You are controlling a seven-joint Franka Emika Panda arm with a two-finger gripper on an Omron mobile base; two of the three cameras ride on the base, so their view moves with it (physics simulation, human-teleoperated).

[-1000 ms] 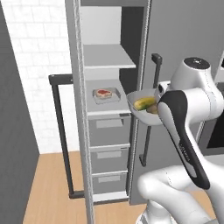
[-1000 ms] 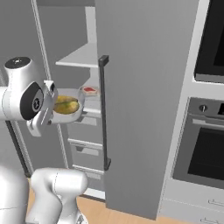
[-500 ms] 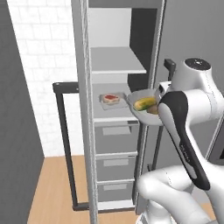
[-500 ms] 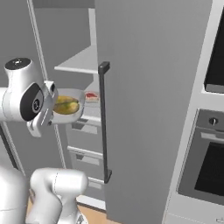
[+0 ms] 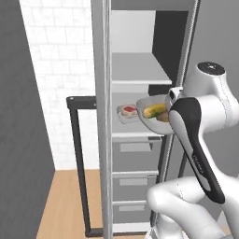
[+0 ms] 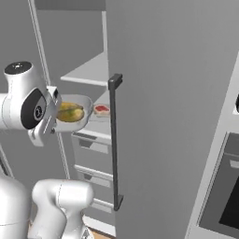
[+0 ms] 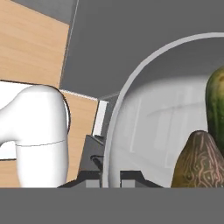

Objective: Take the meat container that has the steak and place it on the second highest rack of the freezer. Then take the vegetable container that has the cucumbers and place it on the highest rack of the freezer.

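My gripper (image 7: 113, 175) is shut on the rim of the vegetable container (image 7: 144, 127), a pale round bowl holding a green cucumber (image 7: 216, 105) and a brownish vegetable (image 7: 199, 159). In the left base view the vegetable container (image 5: 150, 116) hangs in front of the freezer's open compartment, about level with the second highest rack (image 5: 135, 134). The meat container (image 5: 128, 112) with the red steak sits on that rack, just left of and behind the bowl. From the right, the vegetable container (image 6: 71, 113) is held beside the meat container (image 6: 101, 110), with the gripper (image 6: 55, 108) at its near rim. The highest rack (image 5: 137, 70) is bare.
Grey drawers (image 5: 135, 154) fill the freezer below the racks. The closed door next to the freezer with its dark vertical handle (image 6: 114, 140) stands close on the right. Another dark handle (image 5: 77, 140) hangs at the left. An oven (image 6: 228, 186) is at the far right.
The whole picture has shifted, so the base has driven closer to the freezer. The bowl stays in my shut gripper, now nearer the racks.
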